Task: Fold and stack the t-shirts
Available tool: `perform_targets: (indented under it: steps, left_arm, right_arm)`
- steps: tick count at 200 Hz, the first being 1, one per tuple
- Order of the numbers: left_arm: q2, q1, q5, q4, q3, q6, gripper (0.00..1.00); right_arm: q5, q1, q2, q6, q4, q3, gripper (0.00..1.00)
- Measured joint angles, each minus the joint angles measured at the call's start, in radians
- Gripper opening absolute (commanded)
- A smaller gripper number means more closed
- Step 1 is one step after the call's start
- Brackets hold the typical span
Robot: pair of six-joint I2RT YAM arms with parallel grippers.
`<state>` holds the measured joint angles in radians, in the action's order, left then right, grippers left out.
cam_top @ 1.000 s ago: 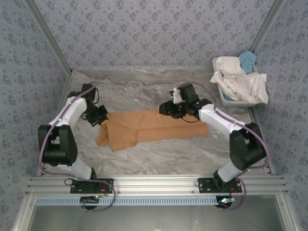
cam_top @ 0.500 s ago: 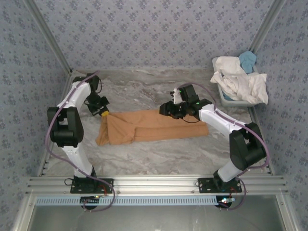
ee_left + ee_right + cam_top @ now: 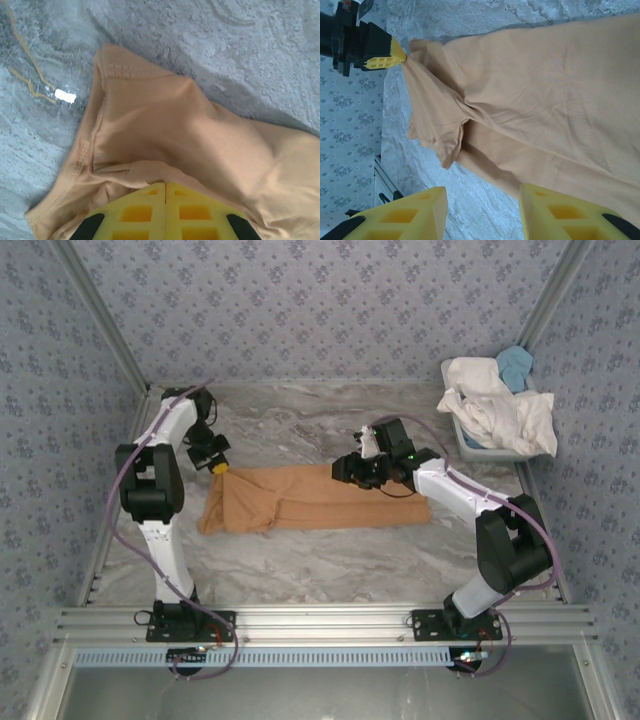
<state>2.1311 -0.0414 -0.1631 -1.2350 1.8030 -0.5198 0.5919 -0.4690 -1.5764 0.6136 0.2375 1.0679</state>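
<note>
A tan-orange t-shirt point(image 3: 310, 498) lies folded lengthwise into a long band across the middle of the table. My left gripper point(image 3: 218, 466) is shut on its far left corner, and the cloth bunches at the yellow fingertips point(image 3: 150, 192) in the left wrist view. The shirt point(image 3: 200, 135) spreads away from them, hem and sleeve seam showing. My right gripper point(image 3: 352, 468) hovers open over the band's far edge near its middle. In the right wrist view its jaws point(image 3: 482, 200) stand apart above the shirt point(image 3: 545, 90) and bare table. White t-shirts point(image 3: 495, 405) and a light blue one point(image 3: 516, 365) are heaped at the back right.
A light blue-grey plastic tub point(image 3: 482, 450) at the back right corner holds the heap of shirts. Patterned walls close in the table point(image 3: 300, 560) on the left, right and far sides. Bare marbled surface lies in front of the tan shirt.
My left arm has swung toward the far side with the shirt's corner, pulling the left end of the band back. The right arm has not moved.
</note>
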Motion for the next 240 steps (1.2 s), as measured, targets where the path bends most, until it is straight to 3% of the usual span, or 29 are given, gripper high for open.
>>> perform_targets:
  steps: [11, 32, 44, 75, 98, 137, 177, 240]
  left_arm:
    - [0.019, 0.0, 0.006, 0.002, 0.005, 0.004, 0.08]
    - [0.029, -0.005, 0.031, 0.022, -0.015, 0.016, 0.37]
    - [0.001, -0.008, 0.042, 0.067, -0.073, 0.016, 0.4]
    - [-0.201, -0.012, 0.027, 0.209, -0.346, 0.023, 0.4]
    - [-0.303, -0.011, -0.01, 0.267, -0.446, 0.03, 0.38]
    - [-0.325, -0.011, -0.016, 0.365, -0.535, 0.037, 0.43]
    - [-0.435, -0.011, -0.026, 0.42, -0.597, 0.046, 0.34]
    - [-0.377, -0.012, -0.035, 0.456, -0.626, 0.067, 0.29]
  right_arm:
    - [0.0, 0.0, 0.0, 0.0, -0.002, -0.005, 0.44]
    - [0.0, 0.0, 0.0, 0.0, -0.002, -0.006, 0.44]
    - [0.0, 0.0, 0.0, 0.0, -0.002, -0.007, 0.44]
    - [0.0, 0.0, 0.003, 0.001, -0.003, -0.017, 0.44]
    - [0.0, 0.0, 0.003, 0.013, -0.003, -0.023, 0.44]
    - [0.0, 0.0, 0.003, 0.019, -0.003, -0.023, 0.44]
    - [0.0, 0.0, 0.005, 0.024, -0.003, -0.023, 0.44]
    - [0.0, 0.0, 0.006, 0.026, -0.003, -0.024, 0.44]
